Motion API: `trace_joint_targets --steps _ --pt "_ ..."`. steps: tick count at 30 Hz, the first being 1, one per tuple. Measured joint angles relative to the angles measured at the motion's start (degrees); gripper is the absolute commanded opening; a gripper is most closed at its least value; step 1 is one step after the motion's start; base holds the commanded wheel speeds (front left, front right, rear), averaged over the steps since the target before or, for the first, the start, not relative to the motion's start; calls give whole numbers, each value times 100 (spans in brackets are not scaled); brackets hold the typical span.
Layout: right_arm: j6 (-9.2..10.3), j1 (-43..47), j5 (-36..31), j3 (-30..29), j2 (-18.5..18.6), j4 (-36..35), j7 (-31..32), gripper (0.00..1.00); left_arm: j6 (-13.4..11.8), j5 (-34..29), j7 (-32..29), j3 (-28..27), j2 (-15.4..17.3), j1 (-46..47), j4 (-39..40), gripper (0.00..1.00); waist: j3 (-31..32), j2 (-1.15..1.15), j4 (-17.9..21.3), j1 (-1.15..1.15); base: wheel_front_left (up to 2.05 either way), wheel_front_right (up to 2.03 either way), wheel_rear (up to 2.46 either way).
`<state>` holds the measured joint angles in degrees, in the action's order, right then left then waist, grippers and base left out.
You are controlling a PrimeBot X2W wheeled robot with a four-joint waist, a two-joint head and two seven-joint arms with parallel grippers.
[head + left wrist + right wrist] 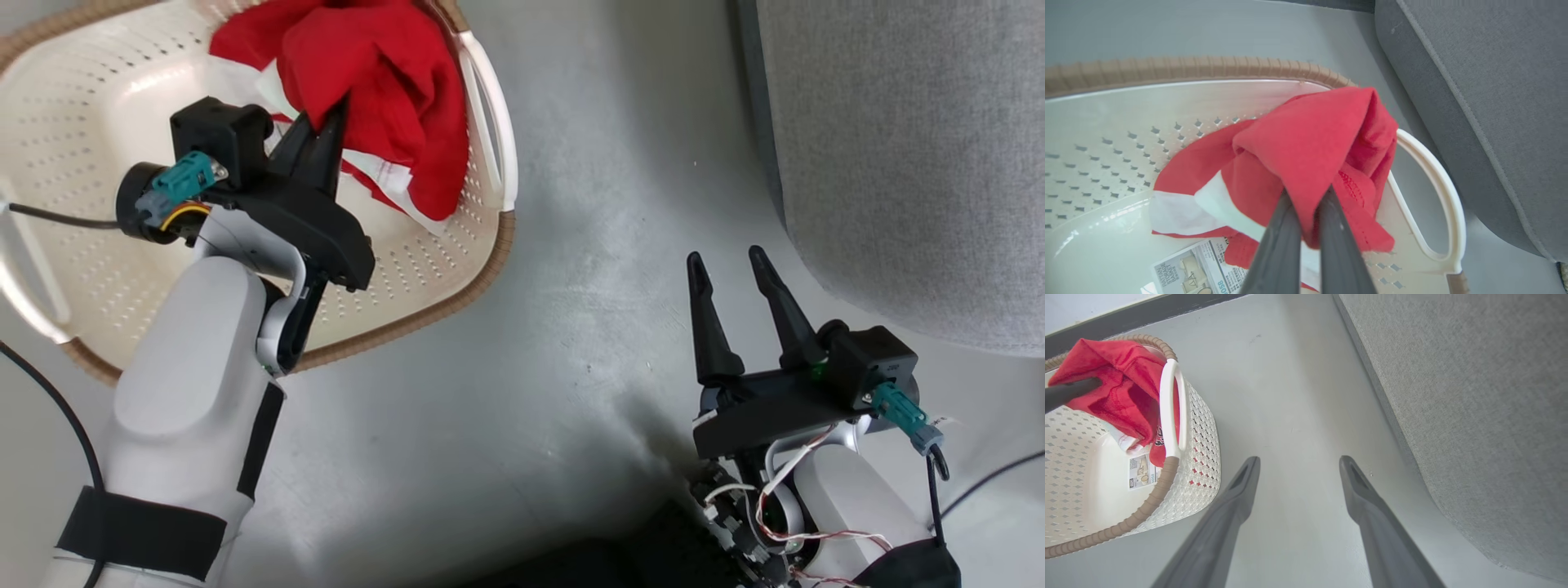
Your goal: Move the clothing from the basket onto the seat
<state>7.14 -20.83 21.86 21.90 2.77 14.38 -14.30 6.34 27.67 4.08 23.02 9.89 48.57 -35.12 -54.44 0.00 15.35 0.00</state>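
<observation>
Nearest the robot, the right gripper (727, 269) hangs over the grey floor (571, 343), to the right of the basket (482, 269) and apart from it. Its fingers (1233, 498) are spread wide and grasp nothing.

The left gripper (324, 131) reaches into the basket from its near side. Its fingers (1284, 228) are clenched on a fold of the clothing (1306, 139), so that red cloth drapes over both tips.

The clothing is a bunched red heap with white panels. It sits inside the basket against its right wall, beside the white handle (1437, 183), and partly covers a paper sticker (1196, 269) on the basket's bottom.

Beyond the basket's right side, across a strip of floor, stands the grey seat (898, 163).
</observation>
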Motion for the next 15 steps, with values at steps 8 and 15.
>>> trace_joint_targets --steps 8,15 --pt "0 -87 -135 -205 0 158 0 100 30 62 396 60 -91 -120 -34 0 449 0 -192 0 0 0 0" --pt "0 -86 -389 -421 3 399 0 100 71 119 649 132 -210 -241 -143 0 861 0 -351 0 0 0 0"
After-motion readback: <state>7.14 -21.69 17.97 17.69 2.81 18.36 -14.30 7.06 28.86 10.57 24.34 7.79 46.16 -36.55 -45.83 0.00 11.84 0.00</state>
